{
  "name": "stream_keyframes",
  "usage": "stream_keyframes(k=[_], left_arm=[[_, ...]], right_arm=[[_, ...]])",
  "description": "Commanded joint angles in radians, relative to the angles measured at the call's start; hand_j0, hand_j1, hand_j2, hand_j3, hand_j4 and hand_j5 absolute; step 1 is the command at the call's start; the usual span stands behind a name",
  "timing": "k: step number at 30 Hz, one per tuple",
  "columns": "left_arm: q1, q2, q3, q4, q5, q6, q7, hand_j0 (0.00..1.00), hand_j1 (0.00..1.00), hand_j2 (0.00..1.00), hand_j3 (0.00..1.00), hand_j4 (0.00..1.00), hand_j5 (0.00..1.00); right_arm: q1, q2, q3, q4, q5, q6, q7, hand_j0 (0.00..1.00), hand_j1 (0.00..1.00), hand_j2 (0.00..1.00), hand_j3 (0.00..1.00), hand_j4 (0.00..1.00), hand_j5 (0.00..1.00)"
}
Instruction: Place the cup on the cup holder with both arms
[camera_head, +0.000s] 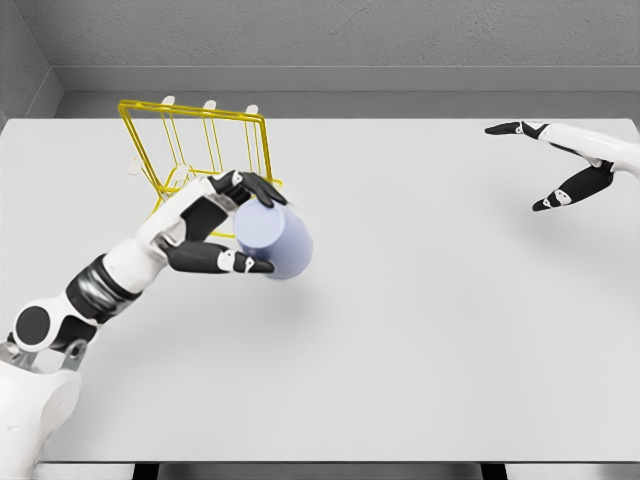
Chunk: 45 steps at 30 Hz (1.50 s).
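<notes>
A pale lavender cup (277, 241) is upside down, a little tilted, in my left hand (240, 225), held above the white table (400, 330). Dark fingers (258, 186) wrap around its far side and a thumb presses its near side. Just behind the hand stands the yellow wire cup holder (190, 135) with white-tipped pegs, at the table's back left. My right hand (545, 165) hovers far off at the right edge, fingers spread, holding nothing.
A grey wall runs along the back of the table. The table's front edge lies near the bottom of the picture. Nothing else stands on the surface.
</notes>
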Motion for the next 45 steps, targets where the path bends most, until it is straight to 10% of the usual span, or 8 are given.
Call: stream_keyframes(k=[1, 20, 45], left_arm=[[0.000, 0.036, 0.025, -0.006, 0.047, 0.001, 0.000, 0.36, 0.36, 0.36, 0.36, 0.36, 0.36], [-0.172, 0.105, 0.040, 0.013, 0.128, 0.046, 0.000, 0.35, 0.35, 0.35, 0.35, 0.35, 0.35], [-0.255, 0.100, 0.049, 0.088, 0.122, 0.144, 0.000, 0.35, 0.35, 0.35, 0.35, 0.35, 0.35]], right_arm=[[0.000, -0.001, -0.003, 0.000, -0.008, 0.002, 0.000, 1.00, 1.00, 1.00, 1.00, 1.00, 1.00], [0.000, -0.001, -0.003, 0.000, -0.008, 0.002, 0.000, 1.00, 1.00, 1.00, 1.00, 1.00, 1.00], [0.000, 0.001, -0.003, 0.014, -0.007, 0.002, 0.000, 1.00, 1.00, 1.00, 1.00, 1.00, 1.00]])
